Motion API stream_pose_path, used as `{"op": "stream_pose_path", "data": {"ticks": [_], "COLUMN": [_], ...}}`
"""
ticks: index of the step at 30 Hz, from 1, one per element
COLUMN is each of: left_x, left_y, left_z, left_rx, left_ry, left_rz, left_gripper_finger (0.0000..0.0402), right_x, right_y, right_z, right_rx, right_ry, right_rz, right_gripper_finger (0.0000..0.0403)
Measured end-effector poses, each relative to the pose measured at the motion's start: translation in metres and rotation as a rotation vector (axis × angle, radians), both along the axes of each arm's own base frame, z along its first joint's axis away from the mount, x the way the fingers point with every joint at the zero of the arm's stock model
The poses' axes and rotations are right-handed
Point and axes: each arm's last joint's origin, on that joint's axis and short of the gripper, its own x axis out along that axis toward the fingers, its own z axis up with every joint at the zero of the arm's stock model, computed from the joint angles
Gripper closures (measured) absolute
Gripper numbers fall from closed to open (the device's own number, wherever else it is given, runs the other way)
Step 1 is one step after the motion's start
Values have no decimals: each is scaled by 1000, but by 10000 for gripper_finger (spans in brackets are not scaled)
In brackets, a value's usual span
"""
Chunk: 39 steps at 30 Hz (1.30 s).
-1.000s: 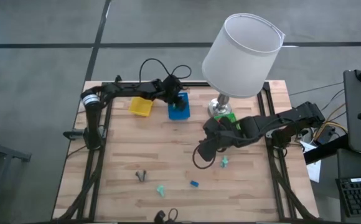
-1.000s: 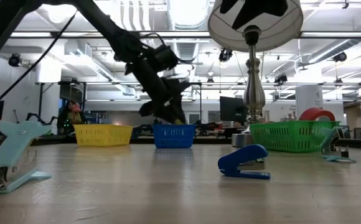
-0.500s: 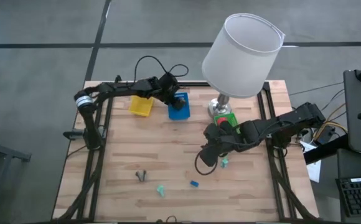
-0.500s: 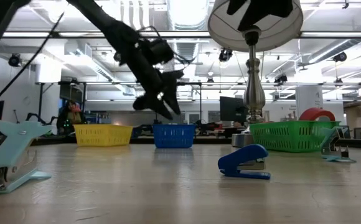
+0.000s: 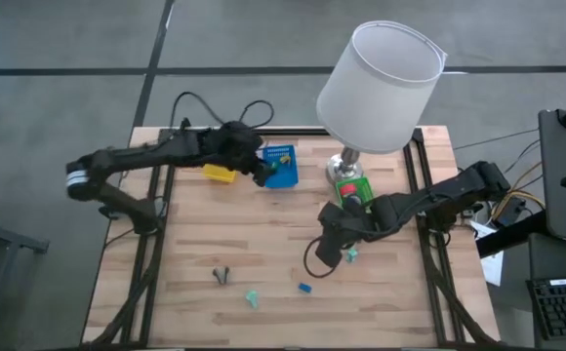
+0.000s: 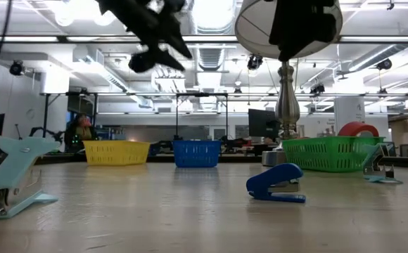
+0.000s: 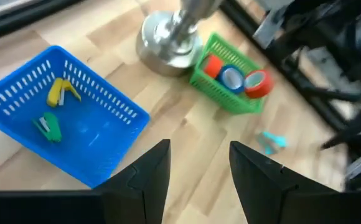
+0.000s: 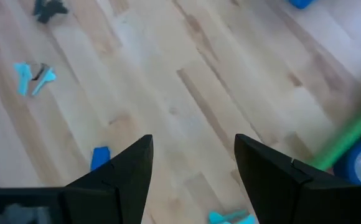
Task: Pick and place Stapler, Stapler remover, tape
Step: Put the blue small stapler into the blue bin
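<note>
The table (image 5: 263,234) carries three baskets along its far edge: yellow (image 5: 219,173), blue (image 5: 281,168), and green (image 5: 351,188) beside the lamp (image 5: 379,88), with tape (image 7: 257,83) already in the green one. The left gripper (image 5: 260,172), fingers apart and empty, hovers at the blue basket. The right gripper (image 5: 328,252), also spread and empty, hangs just beside a teal remover (image 5: 351,254) toward the right edge, so it is the nearer arm. The blue stapler (image 5: 304,289) lies toward the near edge with bare wood all round.
</note>
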Motion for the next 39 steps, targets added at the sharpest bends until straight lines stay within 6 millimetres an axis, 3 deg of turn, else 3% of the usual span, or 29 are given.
{"op": "stream_pose_path", "data": {"ticks": [7, 12, 17, 21, 26, 31, 39], "left_x": [-35, -58, -73, -79, -82, -84, -88], "left_y": [-56, -90, -114, -125, -131, -135, -138], "left_z": [14, 11, 3, -10, -27, -30, -26], "left_rx": [-40, -61, -62, -55, -92, -129, -124], "left_ry": [-90, -125, -137, -105, -60, -50, -66], "left_rz": [19, 44, 17, -30, -58, -94, -120], "left_gripper_finger": [234, 234, 234, 234, 234, 234, 234], "right_x": [8, 9, -3, -10, 2, 26, 66], "right_y": [5, 11, 17, 25, 42, 62, 86], "right_z": [-19, -37, -61, -70, -85, -104, -114], "right_rx": [79, 186, 204, 245, 258, 256, 230], "right_ry": [-83, -118, -54, -28, -64, 18, 67], "right_rz": [84, 117, 119, 65, 136, 149, 194], "right_gripper_finger": [184, 184, 184, 184, 184, 184, 184]}}
